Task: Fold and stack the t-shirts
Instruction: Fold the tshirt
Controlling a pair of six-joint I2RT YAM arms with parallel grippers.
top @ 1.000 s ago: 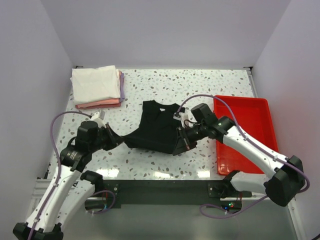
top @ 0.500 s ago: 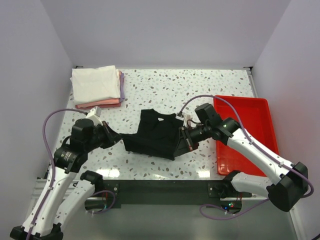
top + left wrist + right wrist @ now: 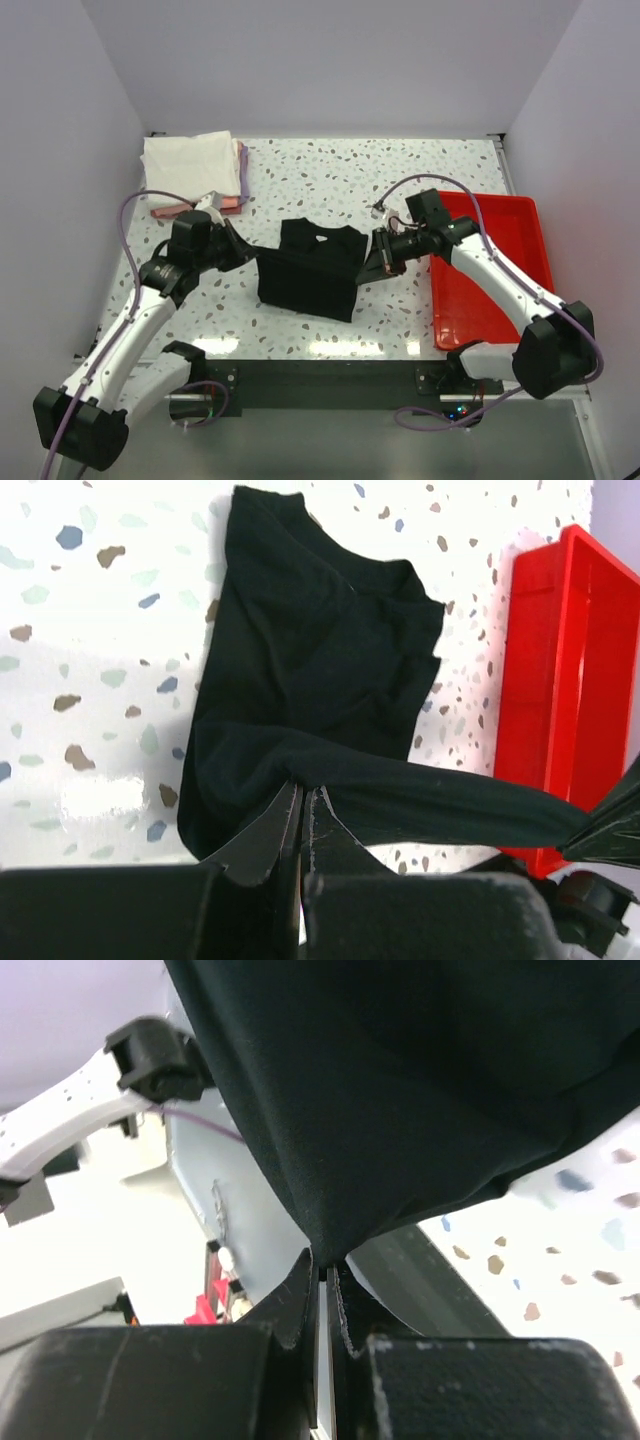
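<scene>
A black t-shirt (image 3: 310, 272) lies mid-table, its near part lifted and folded over toward the back. My left gripper (image 3: 248, 257) is shut on the shirt's left edge, and the left wrist view shows cloth (image 3: 300, 680) pinched at the tips of the left gripper (image 3: 303, 792). On the other side my right gripper (image 3: 372, 262) is shut on the right edge; the black cloth (image 3: 400, 1080) hangs over the right gripper (image 3: 324, 1270) in its wrist view. Between both grippers the fabric is pulled taut. Folded t-shirts (image 3: 193, 170), white on top of pink and lavender, are stacked at the back left.
A red tray (image 3: 500, 285) stands at the right edge of the speckled table (image 3: 400, 180), close under my right arm; in the left wrist view the red tray (image 3: 570, 680) is beyond the shirt. White walls close the table on three sides.
Both grippers have carried the shirt's near edge away from the front of the table toward the back, folding it over the rest. Both arms have stretched farther out.
</scene>
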